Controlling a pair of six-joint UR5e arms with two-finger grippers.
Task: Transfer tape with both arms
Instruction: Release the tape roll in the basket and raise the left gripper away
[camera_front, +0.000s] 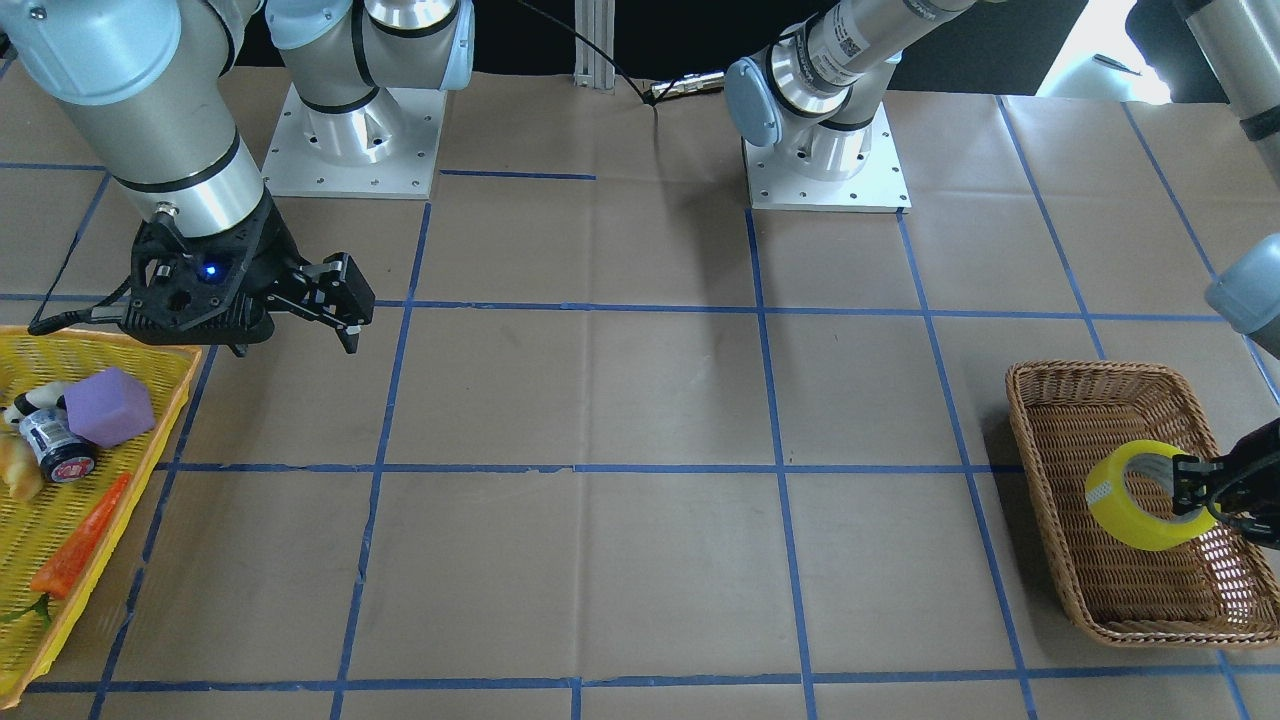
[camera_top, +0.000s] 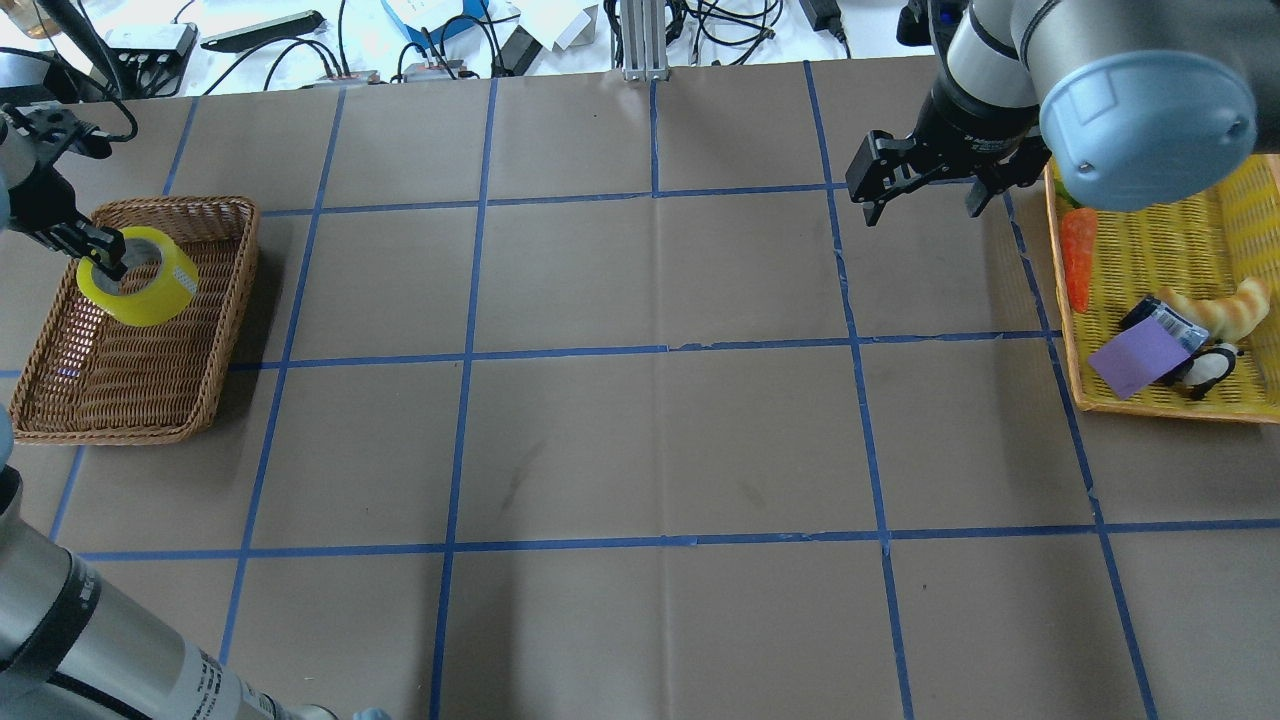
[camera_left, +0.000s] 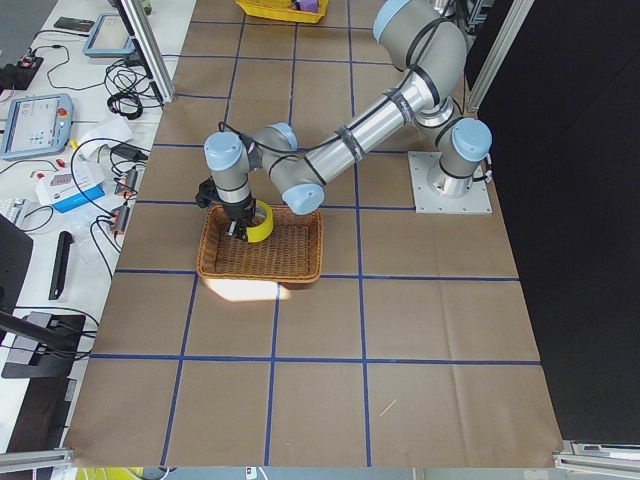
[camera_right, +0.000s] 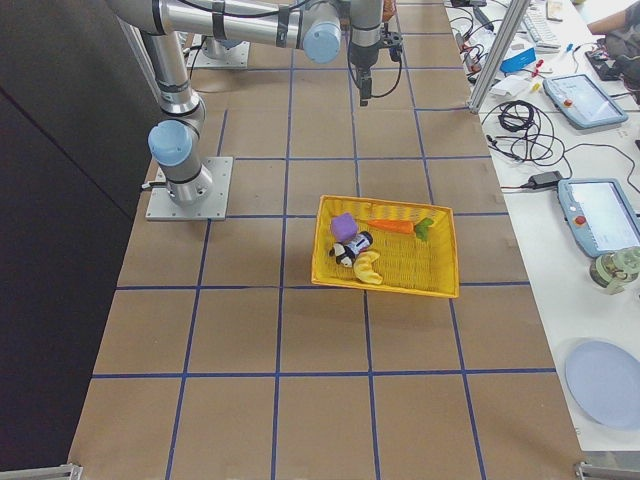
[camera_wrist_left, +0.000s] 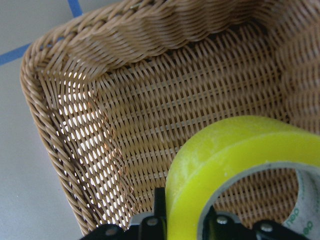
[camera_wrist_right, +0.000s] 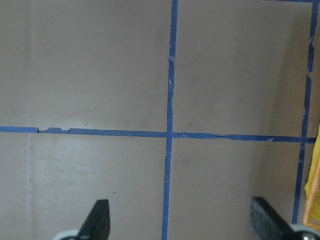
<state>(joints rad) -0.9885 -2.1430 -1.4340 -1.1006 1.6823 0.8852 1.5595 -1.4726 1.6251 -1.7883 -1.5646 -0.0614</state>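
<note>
The yellow tape roll (camera_top: 150, 288) hangs tilted over the brown wicker basket (camera_top: 225, 330). My left gripper (camera_top: 105, 255) is shut on the roll's wall, one finger inside the ring and one outside. The front view shows the tape (camera_front: 1125, 510) held by the left gripper (camera_front: 1192, 487) above the basket (camera_front: 1040, 405). The left wrist view shows the tape (camera_wrist_left: 235, 160) close up over the basket's weave (camera_wrist_left: 85, 150). My right gripper (camera_top: 920, 212) is open and empty above the bare table, beside the yellow tray (camera_top: 1066, 320). The right gripper also shows in the front view (camera_front: 352, 318).
The yellow tray (camera_front: 175, 375) holds a purple cube (camera_front: 108, 405), a black-and-white jar with a dark lid (camera_front: 55, 445), a carrot (camera_front: 80, 550) and a pale bread-like piece (camera_top: 1220, 310). Brown paper with blue tape lines (camera_wrist_right: 170, 135) covers the table. Cables lie along the far edge.
</note>
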